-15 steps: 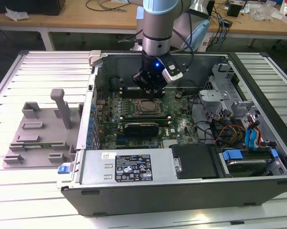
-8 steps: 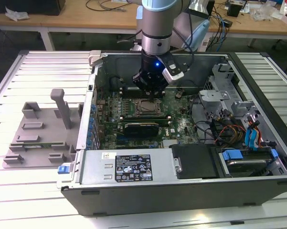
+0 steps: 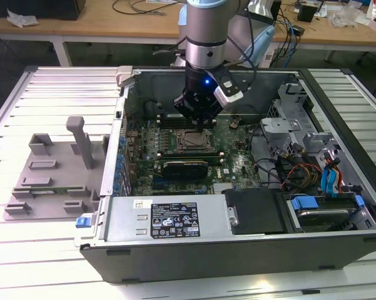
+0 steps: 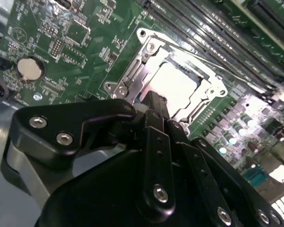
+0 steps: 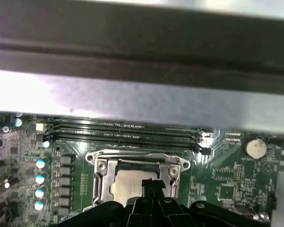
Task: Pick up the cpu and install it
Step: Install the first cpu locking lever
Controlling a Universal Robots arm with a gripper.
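The cpu is a pale, shiny square lying flat inside the metal socket frame on the green motherboard. In the first wrist view the cpu sits in the same socket frame, below the memory slots. My gripper hangs just above the cpu's near edge, fingers pressed together with nothing seen between them. In the exterior view the gripper points down at the socket in the middle of the open computer case. The black fingers hide part of the cpu's edge in both wrist views.
A grey plastic tray with slots and an upright post lies on the slatted table at the exterior view's left. The case wall, a black card, drive cages and cables surround the socket. A coin battery sits on the board.
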